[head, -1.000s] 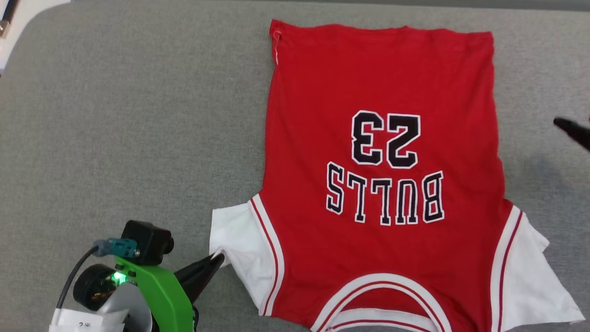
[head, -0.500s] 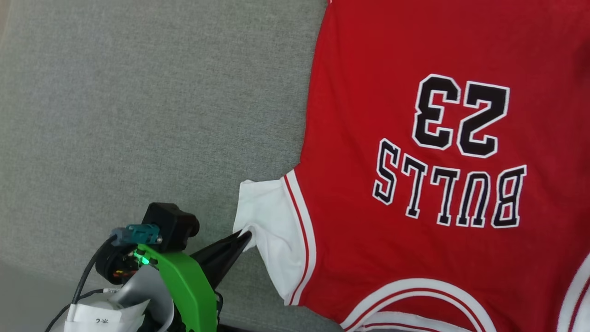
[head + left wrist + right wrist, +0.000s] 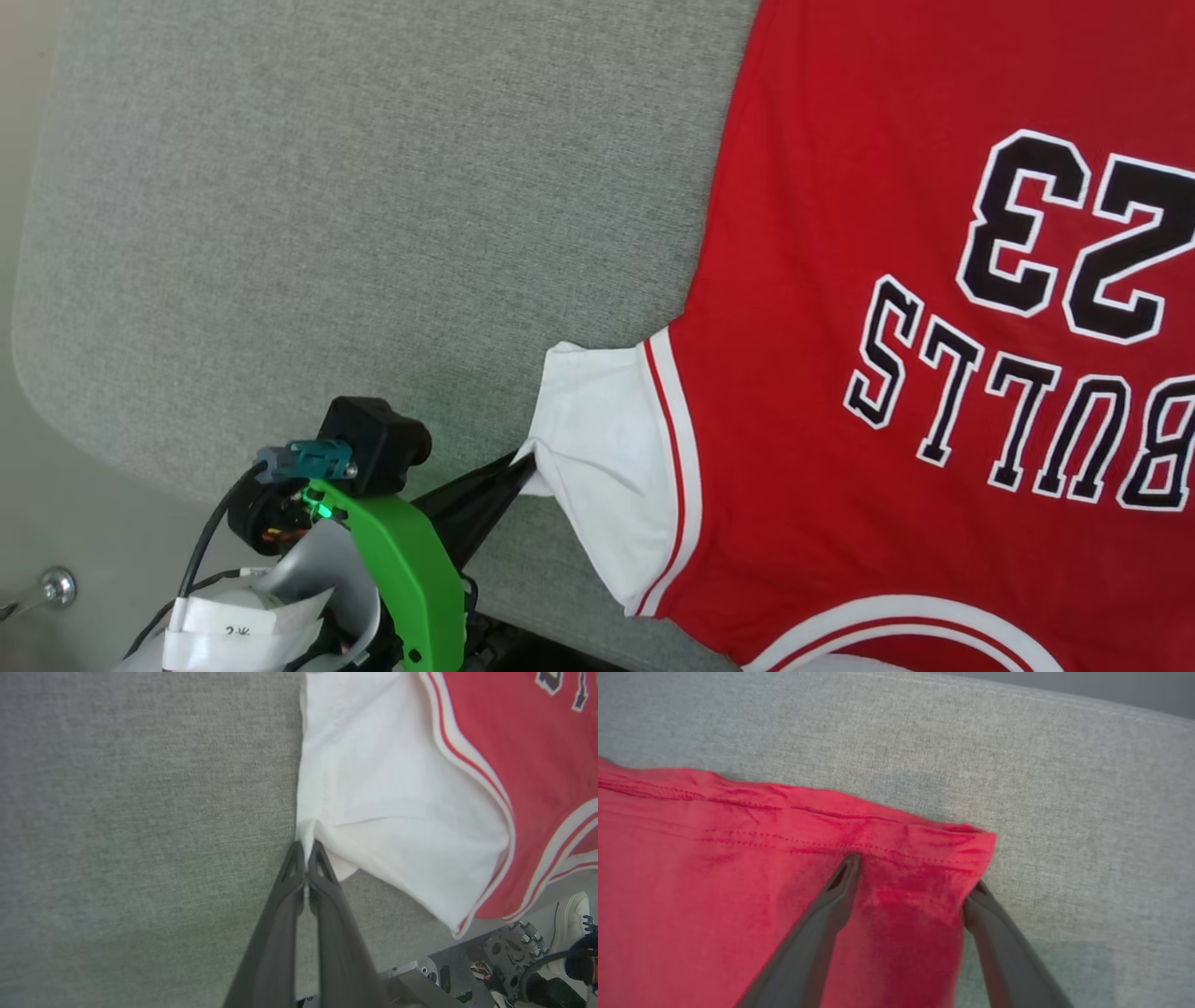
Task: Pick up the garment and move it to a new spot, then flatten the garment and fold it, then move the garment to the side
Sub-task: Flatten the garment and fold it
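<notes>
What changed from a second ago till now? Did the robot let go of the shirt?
No. Mostly the head camera moved, so the whole picture slid right; the garment itself still lies flat. The left pincer stays shut on the edge of the white sleeve, which now puckers a little toward its tips. The right pincer stands open at the red hem corner.

The red jersey T-shirt (image 3: 794,308) carries black, white-edged lettering, upside down in the head view: the number "23" (image 3: 1046,224), and nearer the collar the word "BULLS" (image 3: 1016,411), both cut by the picture's right edge. A white label (image 3: 229,623) on the left arm bears print too small to read.
</notes>
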{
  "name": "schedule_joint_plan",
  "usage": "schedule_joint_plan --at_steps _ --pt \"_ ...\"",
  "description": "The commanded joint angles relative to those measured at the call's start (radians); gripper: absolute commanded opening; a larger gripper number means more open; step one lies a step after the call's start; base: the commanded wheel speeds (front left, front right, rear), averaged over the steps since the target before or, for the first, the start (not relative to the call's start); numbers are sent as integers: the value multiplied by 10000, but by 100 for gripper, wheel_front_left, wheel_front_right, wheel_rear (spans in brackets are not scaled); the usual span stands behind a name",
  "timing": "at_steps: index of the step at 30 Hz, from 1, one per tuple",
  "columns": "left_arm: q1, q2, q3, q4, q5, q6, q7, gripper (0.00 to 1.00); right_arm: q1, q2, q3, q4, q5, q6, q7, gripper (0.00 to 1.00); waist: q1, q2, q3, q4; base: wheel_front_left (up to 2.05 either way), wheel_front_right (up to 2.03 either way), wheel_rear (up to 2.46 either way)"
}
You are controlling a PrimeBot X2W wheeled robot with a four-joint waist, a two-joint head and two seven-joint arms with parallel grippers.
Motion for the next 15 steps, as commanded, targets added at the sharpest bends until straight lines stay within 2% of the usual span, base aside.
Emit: schedule_joint_plan --at_steps 1,2,4,12,15 --pt "-170 -111 -12 50 63 -59 -58 0 306 117 161 316 -9 -7 60 100 -1 0 64 96 0 0 0" --pt "-184 -131 -15 74 56 -66 -64 0 361 84 225 360 14 -7 98 85 -1 0 54 100 0 0 0" --pt "-207 -147 -6 101 52 -63 -77 0 437 7 354 368 41 -7 143 0 -1 0 57 98 0 0 0" --pt "-293 -225 -18 203 32 -91 -98 0 628 -170 404 383 91 -7 16 0 -1 0 -119 41 0 0 0" --pt "-287 -181 -36 287 41 -107 -84 0 1008 -79 443 465 185 -7 -486 0 -1 0 -554 -189 0 0 0"
